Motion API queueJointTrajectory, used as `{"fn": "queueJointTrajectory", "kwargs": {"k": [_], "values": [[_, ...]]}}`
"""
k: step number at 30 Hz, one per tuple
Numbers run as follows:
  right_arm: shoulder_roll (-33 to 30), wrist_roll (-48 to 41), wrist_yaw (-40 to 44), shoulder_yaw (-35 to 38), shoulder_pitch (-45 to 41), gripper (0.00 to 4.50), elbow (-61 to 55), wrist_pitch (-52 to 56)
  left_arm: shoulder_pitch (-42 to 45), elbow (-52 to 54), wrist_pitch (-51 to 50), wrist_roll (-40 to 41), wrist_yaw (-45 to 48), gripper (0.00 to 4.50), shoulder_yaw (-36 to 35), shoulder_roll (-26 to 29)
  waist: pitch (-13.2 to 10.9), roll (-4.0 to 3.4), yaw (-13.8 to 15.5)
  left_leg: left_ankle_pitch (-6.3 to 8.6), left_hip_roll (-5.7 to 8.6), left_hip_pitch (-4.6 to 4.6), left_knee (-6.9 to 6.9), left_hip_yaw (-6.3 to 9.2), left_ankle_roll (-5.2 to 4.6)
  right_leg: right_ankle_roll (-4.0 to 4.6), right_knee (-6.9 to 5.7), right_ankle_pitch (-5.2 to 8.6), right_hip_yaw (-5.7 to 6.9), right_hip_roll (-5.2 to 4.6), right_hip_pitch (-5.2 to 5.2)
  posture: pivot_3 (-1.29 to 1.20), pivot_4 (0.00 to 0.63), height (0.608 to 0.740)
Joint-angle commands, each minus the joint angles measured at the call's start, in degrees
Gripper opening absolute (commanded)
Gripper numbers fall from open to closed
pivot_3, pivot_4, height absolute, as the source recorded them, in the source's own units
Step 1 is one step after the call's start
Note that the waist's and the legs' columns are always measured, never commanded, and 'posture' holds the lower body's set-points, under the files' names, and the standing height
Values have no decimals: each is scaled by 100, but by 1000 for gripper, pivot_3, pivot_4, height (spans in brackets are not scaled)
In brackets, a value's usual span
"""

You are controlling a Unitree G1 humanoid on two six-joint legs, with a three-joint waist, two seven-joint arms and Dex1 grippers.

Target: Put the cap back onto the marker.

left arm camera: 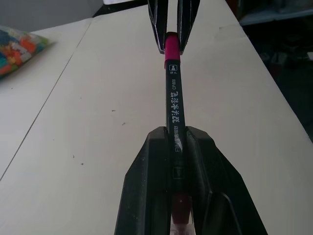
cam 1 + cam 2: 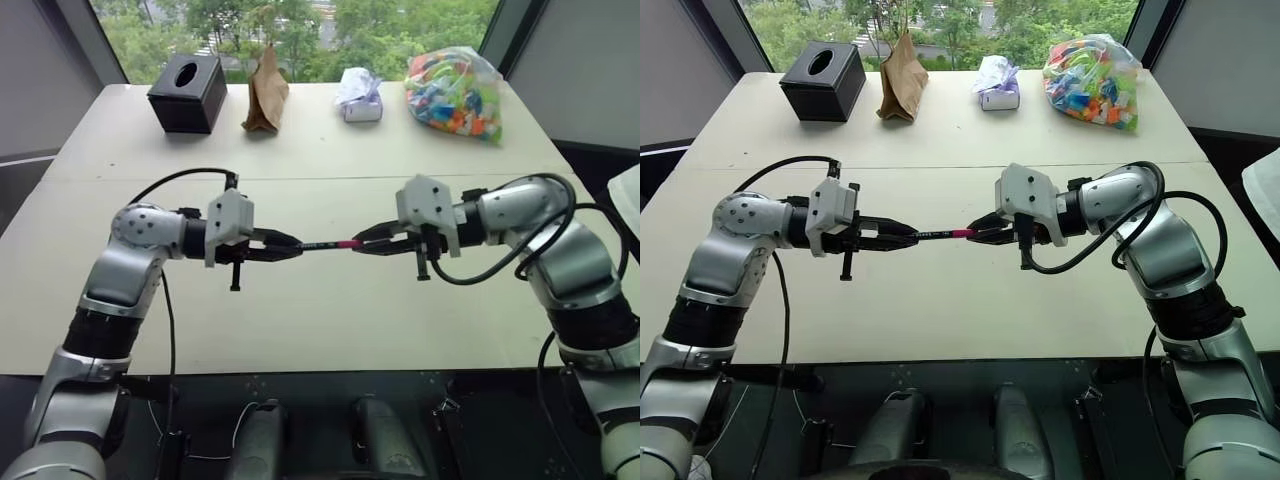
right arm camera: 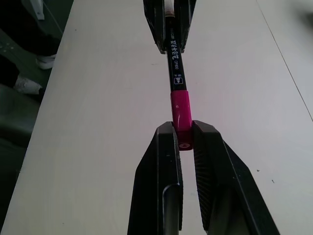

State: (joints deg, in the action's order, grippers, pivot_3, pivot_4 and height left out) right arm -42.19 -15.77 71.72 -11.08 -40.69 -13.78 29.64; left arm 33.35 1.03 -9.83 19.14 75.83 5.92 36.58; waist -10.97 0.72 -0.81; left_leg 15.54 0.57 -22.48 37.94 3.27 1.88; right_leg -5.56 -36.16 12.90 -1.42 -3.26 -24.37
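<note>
The marker (image 2: 320, 244), a thin dark stick with white print, hangs level above the table between my two grippers. My left gripper (image 2: 297, 245) is shut on its barrel (image 1: 172, 103). The red cap (image 3: 180, 115) sits over the marker's other end, flush against the barrel. My right gripper (image 3: 181, 131) is shut on the cap, with the fingers clamping its far half. The two grippers point at each other along the marker, a short stretch of barrel bare between them.
Along the far edge of the pale table (image 2: 300, 330) stand a black tissue box (image 2: 188, 92), a brown paper bag (image 2: 266, 92), a white crumpled packet (image 2: 360, 97) and a clear bag of colourful pieces (image 2: 455, 92).
</note>
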Motion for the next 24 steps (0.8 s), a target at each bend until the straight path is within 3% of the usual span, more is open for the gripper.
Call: {"fn": "queueJointTrajectory", "kwargs": {"k": [1, 7, 8, 10, 14, 18, 24], "values": [[198, -113, -20, -75, -185, 16, -384, -305, 59, 371, -22, 39, -109, 0, 141, -117, 0, 0, 0, 0, 0, 0, 0, 0, 0, 0, 0, 0, 0, 0, 0, 0, 150, 740], [130, 250, -142, -64, -67, 16, 23, -590, -176, 489, -213, 46, -230, 0, -9, 97, 0, 0, -2, 0, 0, 0, 0, 0, 0, 0, 0, 0, 0, 0, 0, 0, 150, 740], [126, 309, -169, -66, -64, 911, 116, -658, -225, 518, -242, 44, -228, 0, -27, 150, 0, 0, -7, 0, -1, 0, 0, 0, 0, 0, 0, 0, 0, 0, 0, 0, 150, 740], [36, 464, -201, -52, -7, 1724, 321, -861, -493, 683, -425, 90, -308, 0, -192, 357, -1, -1, -18, 0, -1, 0, 0, 0, 0, 0, -1, 0, 0, 1, 0, 0, 150, 740], [-74, 549, -350, 81, 77, 3794, 476, -1052, -1134, 1008, -763, 180, -586, 0, -594, 775, -1, -2, -28, 0, -4, 1, -1, -1, 0, 1, -1, 0, -1, 1, -2, 0, 150, 740], [-94, 364, -546, 349, 220, 3794, 408, -869, -1695, 1109, -1114, 14, -1436, 0, -1146, 902, -1, -2, 2, 0, -8, 1, -1, 0, 0, 1, -1, 0, -1, -1, -1, 0, 150, 740], [78, 114, -1002, 652, 493, 3794, 74, -577, -1938, 1310, -1969, -115, -3231, 0, -1841, 424, -1, 0, 8, 0, -8, 1, 3, 2, 0, 0, -1, 0, 1, -6, 2, 0, 150, 740]]}}
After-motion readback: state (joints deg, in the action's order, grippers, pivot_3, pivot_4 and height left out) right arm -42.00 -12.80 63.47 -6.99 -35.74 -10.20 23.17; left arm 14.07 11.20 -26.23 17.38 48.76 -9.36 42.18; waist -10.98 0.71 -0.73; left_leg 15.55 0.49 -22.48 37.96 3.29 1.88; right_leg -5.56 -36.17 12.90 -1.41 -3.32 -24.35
